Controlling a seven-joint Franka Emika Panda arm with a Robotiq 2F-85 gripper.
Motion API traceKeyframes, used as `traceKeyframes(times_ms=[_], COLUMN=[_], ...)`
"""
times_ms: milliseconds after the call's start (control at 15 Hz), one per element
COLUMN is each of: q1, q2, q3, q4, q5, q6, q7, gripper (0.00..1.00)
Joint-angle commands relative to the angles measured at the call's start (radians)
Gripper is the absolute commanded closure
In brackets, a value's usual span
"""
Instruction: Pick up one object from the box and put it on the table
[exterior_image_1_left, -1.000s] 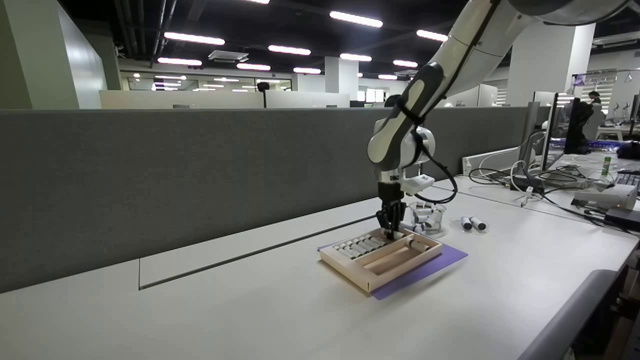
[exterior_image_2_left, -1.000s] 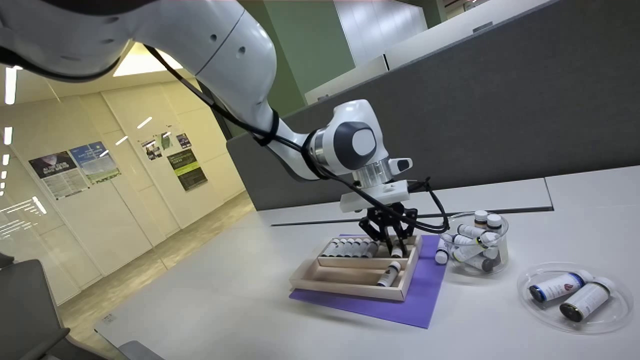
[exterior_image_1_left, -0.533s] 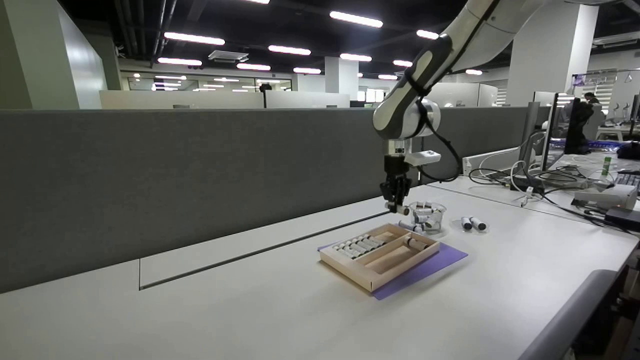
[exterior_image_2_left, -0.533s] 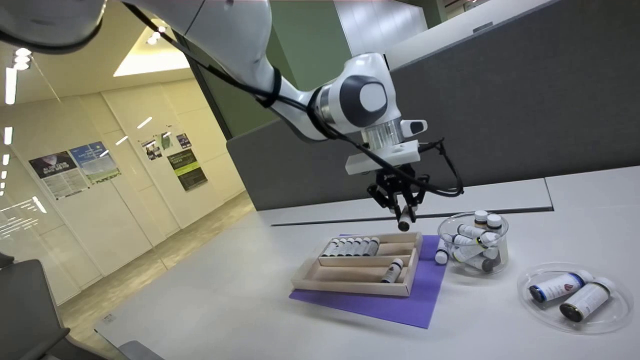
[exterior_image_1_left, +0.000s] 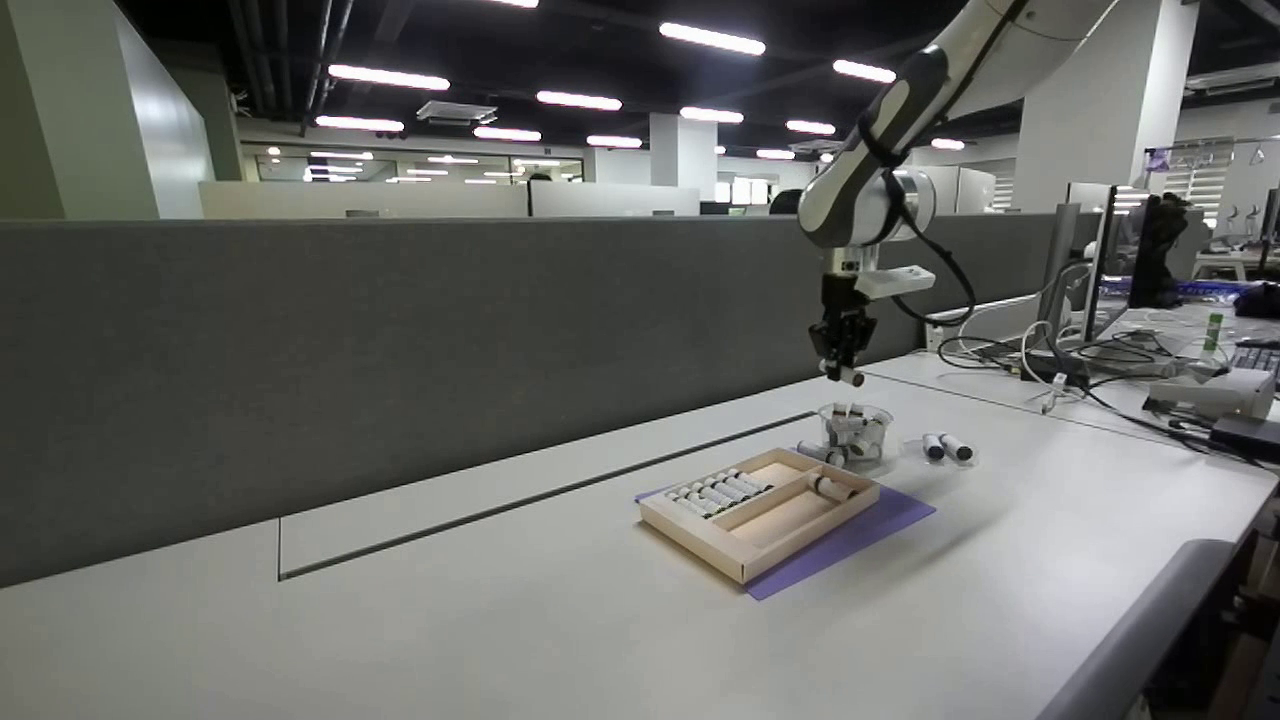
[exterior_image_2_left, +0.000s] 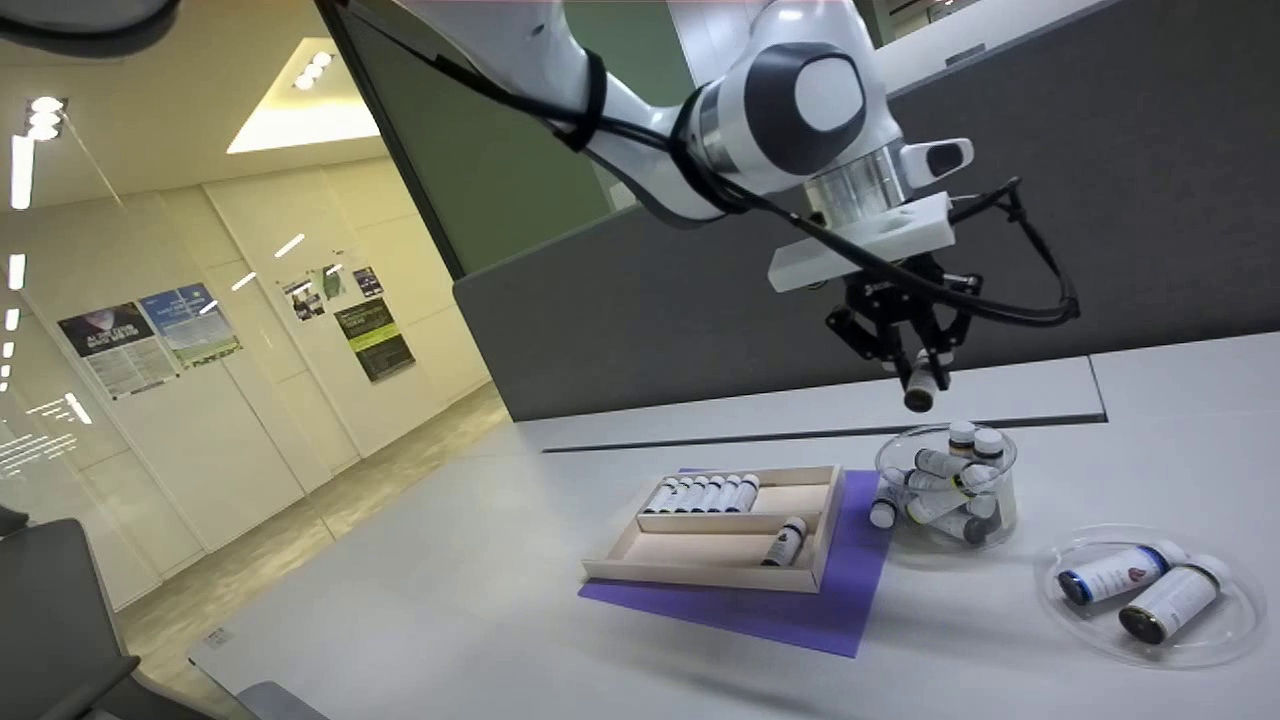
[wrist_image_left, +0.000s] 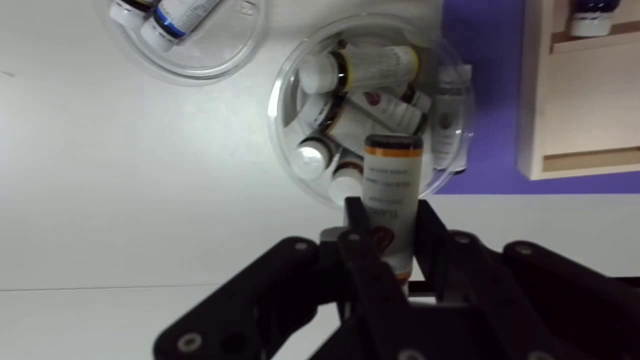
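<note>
My end effector (exterior_image_2_left: 924, 372) grasping an orange-banded bottle (wrist_image_left: 392, 182), above the surface (exterior_image_1_left: 450, 620), near a clear cup (wrist_image_left: 273, 112), box (exterior_image_2_left: 700, 574) on purple mat (exterior_image_2_left: 862, 560)

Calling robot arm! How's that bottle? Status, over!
Gripper shut on orange-banded bottle. Aloft, not yet on table. Clear tub of bottles below, possibly obstructing.

My pincer (wrist_image_left: 390, 205) has a matt finish, its screw heads (wrist_image_left: 189, 342) bare metal. The bottle (wrist_image_left: 391, 200) I hold wears a smooth, papery label (wrist_image_left: 391, 177). The box (exterior_image_2_left: 700, 573) is plain matt wood; the table (exterior_image_2_left: 480, 575) smooth, with a soft sheen; the bowl (wrist_image_left: 274, 111) and dish (exterior_image_2_left: 1090, 628) clear and glossy; the partition (exterior_image_2_left: 1120, 200) matt and cloth-like.
</note>
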Motion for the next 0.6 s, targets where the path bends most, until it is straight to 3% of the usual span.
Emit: traceKeyframes(times_ms=[0,533], q1=[-0.037,-0.023], q2=[0.038,0.076], q3=[0.001,0.004], q4=[0.023,0.002], q5=[0.029,0.032], q6=[0.07,0.074], q7=[0.053,0.104], gripper=[0.95,0.95])
